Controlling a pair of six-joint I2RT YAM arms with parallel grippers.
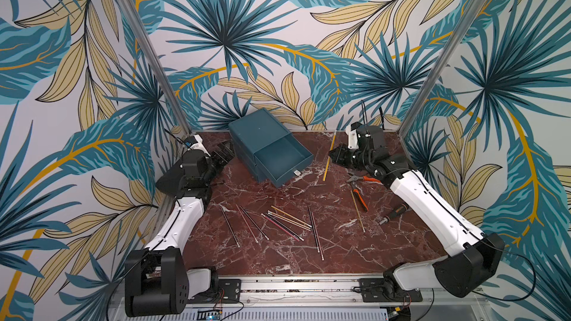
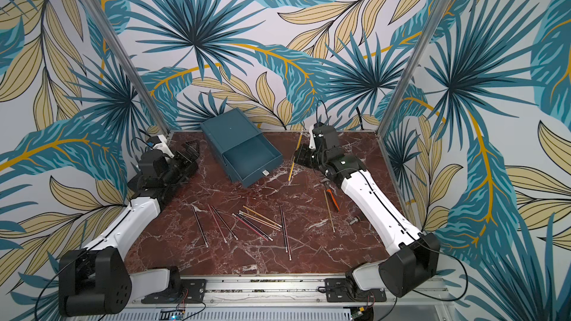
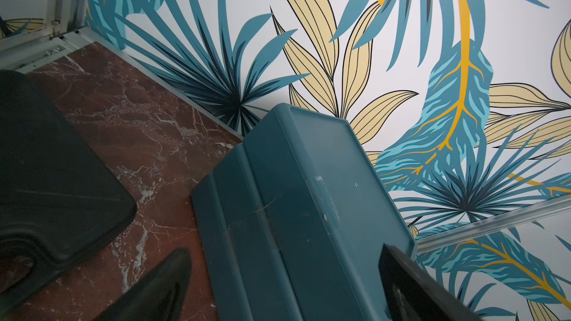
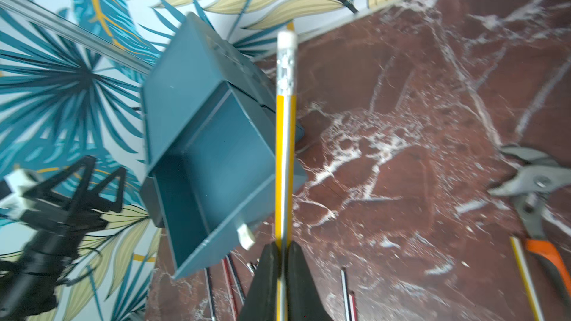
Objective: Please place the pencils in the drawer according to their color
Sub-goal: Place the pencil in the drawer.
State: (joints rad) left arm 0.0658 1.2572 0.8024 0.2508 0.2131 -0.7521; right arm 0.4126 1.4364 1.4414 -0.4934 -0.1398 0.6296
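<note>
Right gripper (image 4: 281, 247) is pressed together on one long yellow pencil with a silver ferrule and white eraser end (image 4: 283, 149), pinching it along the shaft with the eraser end pointing away from the wrist. In both top views this pencil (image 1: 327, 166) is held just beside the small dark teal chest of three stacked drawers (image 1: 256, 131), on the right arm's side, and is not yet over the open cavity. The top drawer (image 1: 279, 157) is pulled out, with its white pull tab (image 1: 297, 173) at the front edge, and its interior shows no pencils. The two lower drawers appear closed. The left gripper (image 1: 225, 152) stands spread wide, holding nothing, close to the opposite side of the chest. The loose pencils, black, red-pink and yellow-gold (image 1: 287, 222), lie scattered on the red-brown marble-patterned bench (image 1: 278, 260), well apart from the chest. One more yellow pencil (image 1: 360, 217) lies beside the orange-handled pliers (image 1: 361, 199). Assessment: the task is at an early stage, with one drawer open, one pencil gripped and none visibly stored. Left to do: deposit the held pencil, then sort every loose pencil by colour, which likely calls for opening the other drawers.
</note>
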